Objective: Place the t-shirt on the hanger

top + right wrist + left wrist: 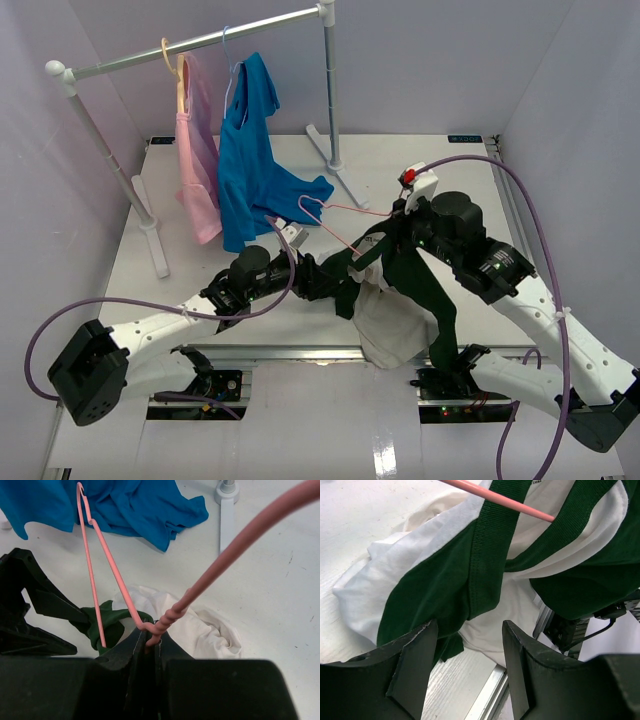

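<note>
Right claw [148,642] is clenched on the pink hanger [116,577], its two fingers pinched together on the twisted neck where the wires meet. The hook arcs up past that wrist camera, and the triangle of the hanger stretches away from the fingertips toward the blue shirt [125,505]. In the top view the right claw [393,222] holds the hanger [345,208] above the table [400,160], roughly level, with the t-shirt [395,320] hanging below and just in front of it, bunched and spilling over the near table edge between the two arms. From the right wrist, the t-shirt [200,625] lies directly beyond the closed fingertips, white cloth to the right and a knot of dark green to the left, where the far end of one hanger wire runs into the green fabric. Left claw [470,627] is released, its jaws spread wide with nothing pinched between them. The t-shirt [435,585] hangs just ahead of the gap, the ribbed green collar band dropping toward the space between the fingers [415,655], and a green fold reaches down beside the left finger; whether it touches the pad is unclear. The hanger [495,495] crosses above and beyond that claw and vanishes behind the collar band. In the top view the left claw [340,275] sits just left of the bunched shirt.
</note>
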